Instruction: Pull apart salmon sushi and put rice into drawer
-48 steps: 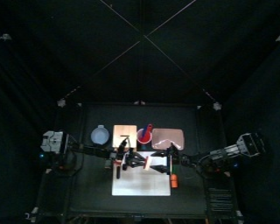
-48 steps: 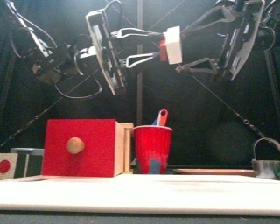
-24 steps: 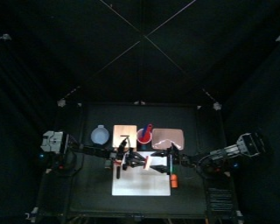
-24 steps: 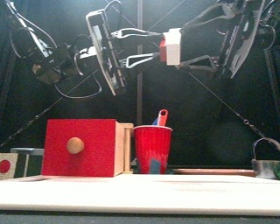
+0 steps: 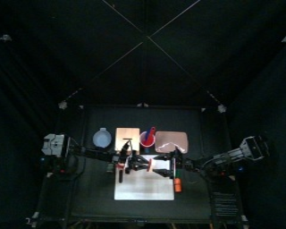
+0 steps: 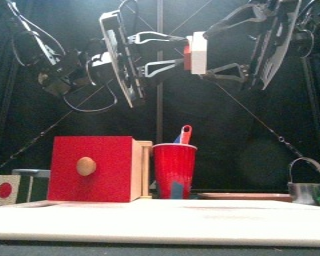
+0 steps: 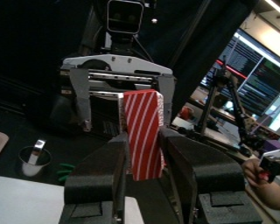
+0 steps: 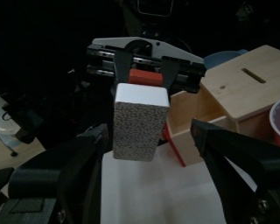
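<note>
2 grippers met high above the table (image 6: pixel 190 215) with 1 salmon sushi (image 6: pixel 198 52) between them. The left gripper (image 7: pixel 143 166) was clamped on its red end; the right gripper (image 8: pixel 143 140) stood wide apart around the white rice. 1 drawer (image 6: pixel 96 168) sat below beside 1 red cup (image 6: pixel 174 172), which only the front view showed clearly.

Both arms hang high above the table, tips facing at the middle. The left gripper (image 6: pixel 170 55) seems clamped around the salmon sushi (image 6: pixel 198 52); the right gripper (image 6: pixel 216 50) stands wide open around it.
</note>
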You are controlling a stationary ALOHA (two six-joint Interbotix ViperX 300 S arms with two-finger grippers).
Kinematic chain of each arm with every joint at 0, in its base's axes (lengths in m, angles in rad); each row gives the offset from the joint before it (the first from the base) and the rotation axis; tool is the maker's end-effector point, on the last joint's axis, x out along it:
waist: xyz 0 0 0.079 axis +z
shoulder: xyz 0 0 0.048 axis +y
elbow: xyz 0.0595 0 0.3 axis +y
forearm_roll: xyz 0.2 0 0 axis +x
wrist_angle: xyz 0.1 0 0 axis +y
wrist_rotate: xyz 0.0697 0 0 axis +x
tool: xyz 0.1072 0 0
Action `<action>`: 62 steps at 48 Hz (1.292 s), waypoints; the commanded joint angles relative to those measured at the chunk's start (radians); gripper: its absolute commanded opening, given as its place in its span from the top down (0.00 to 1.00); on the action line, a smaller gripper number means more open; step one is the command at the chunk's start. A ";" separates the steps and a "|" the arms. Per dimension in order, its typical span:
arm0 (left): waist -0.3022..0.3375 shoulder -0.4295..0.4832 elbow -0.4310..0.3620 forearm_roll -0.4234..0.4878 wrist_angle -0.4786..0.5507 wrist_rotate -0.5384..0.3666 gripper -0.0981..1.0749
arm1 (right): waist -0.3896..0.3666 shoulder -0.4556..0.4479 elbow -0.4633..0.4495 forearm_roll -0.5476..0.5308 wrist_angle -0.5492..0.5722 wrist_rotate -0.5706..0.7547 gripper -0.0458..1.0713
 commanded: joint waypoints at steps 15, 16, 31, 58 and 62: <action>-0.008 -0.006 -0.026 -0.014 -0.014 0.014 0.41 | -0.003 0.002 -0.028 0.002 -0.017 -0.002 0.04; -0.008 -0.006 -0.026 -0.014 -0.012 0.014 0.41 | -0.003 0.003 -0.028 0.003 -0.017 0.000 0.04; -0.008 -0.006 -0.026 -0.015 -0.014 0.014 0.41 | -0.005 0.031 -0.038 -0.002 -0.015 0.021 0.04; -0.009 -0.006 -0.018 -0.025 -0.014 0.014 0.41 | -0.005 0.031 -0.023 -0.043 -0.015 0.080 0.32; -0.009 -0.006 -0.017 -0.025 -0.012 0.014 0.41 | -0.005 0.029 -0.021 -0.044 -0.015 0.080 0.32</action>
